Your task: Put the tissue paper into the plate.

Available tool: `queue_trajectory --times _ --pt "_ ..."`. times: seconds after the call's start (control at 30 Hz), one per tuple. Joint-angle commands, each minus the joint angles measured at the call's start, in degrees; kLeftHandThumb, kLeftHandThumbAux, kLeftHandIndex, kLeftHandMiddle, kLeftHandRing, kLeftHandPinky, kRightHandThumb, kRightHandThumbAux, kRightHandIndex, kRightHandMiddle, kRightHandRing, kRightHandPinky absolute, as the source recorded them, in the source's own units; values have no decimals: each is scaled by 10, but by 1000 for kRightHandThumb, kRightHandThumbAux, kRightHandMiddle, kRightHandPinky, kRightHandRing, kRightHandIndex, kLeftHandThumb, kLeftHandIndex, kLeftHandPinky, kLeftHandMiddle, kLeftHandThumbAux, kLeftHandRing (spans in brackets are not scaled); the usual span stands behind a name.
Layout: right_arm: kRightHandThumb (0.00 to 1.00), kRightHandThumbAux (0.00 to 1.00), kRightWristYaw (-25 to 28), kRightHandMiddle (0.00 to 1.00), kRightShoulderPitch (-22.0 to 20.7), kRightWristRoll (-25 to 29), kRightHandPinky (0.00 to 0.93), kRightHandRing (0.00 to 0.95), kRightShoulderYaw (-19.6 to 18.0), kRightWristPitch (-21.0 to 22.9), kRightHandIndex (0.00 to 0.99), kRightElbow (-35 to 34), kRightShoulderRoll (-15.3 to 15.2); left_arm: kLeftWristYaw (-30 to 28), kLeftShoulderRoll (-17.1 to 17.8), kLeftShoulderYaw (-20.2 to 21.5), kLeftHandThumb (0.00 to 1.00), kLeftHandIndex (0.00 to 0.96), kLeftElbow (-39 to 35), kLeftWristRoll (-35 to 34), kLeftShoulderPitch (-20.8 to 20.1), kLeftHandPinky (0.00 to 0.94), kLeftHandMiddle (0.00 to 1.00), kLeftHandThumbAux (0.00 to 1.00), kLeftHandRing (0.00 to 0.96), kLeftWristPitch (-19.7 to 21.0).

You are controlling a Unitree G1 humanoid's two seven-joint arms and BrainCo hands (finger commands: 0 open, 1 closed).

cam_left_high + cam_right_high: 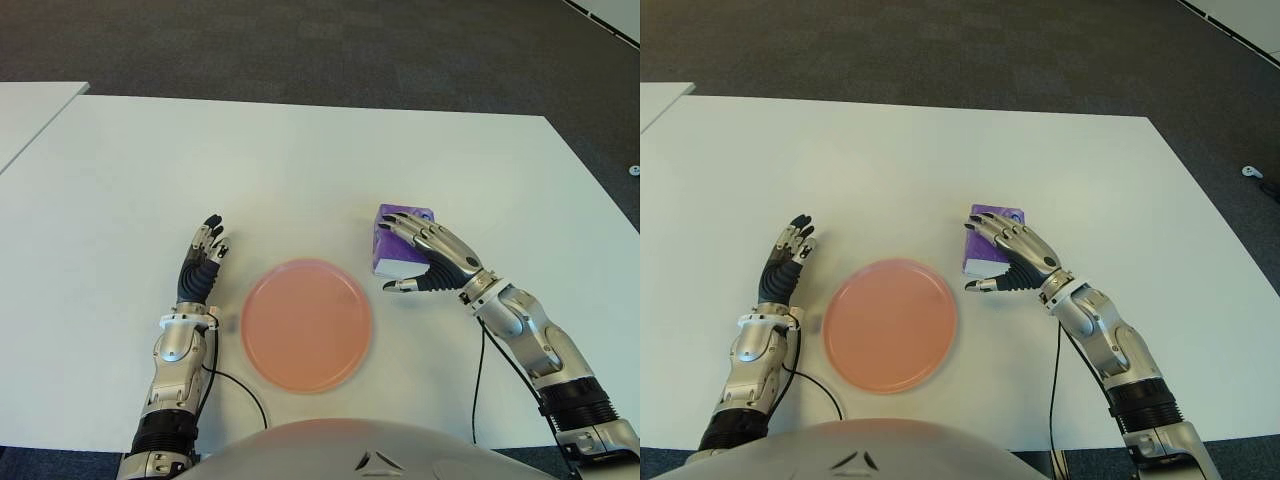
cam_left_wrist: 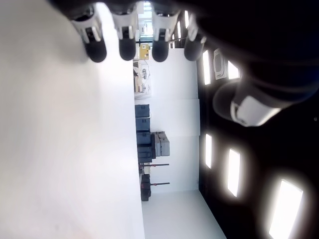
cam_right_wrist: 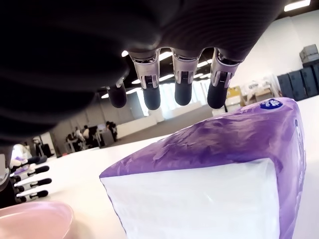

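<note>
The tissue paper pack, purple wrap with a white end face, lies on the white table just right of the pink plate. My right hand hovers over the pack, fingers stretched across its top and thumb low beside its near end. In the right wrist view the fingertips hang above the pack with a gap, so the hand is open and holds nothing. The plate has nothing in it. My left hand shows left of the plate, fingers straight and open.
A second white table stands at the far left, up against this one. Dark carpet lies beyond the far edge. Thin black cables run by each forearm near the front edge.
</note>
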Motion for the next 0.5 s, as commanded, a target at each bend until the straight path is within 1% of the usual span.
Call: queue_trajectory --times 0.03,0.23,0.4,0.5 --pt "273 385 7 0 5 13 0 0 -4 5 0 -5 3 4 -6 -4 0 0 17 3 16 0 0 437 0 23" --pt "269 388 -1 0 -11 27 0 0 -18 0 0 1 3 5 -7 -3 0 0 17 2 16 0 0 451 0 23" --pt "277 387 -23 0 -10 24 0 0 -25 -5 0 6 11 5 -8 -3 0 0 14 2 18 0 0 457 0 22" --pt "278 383 -26 0 -14 30 0 0 -28 -5 0 11 12 4 -8 -4 0 0 14 3 18 0 0 457 0 23"
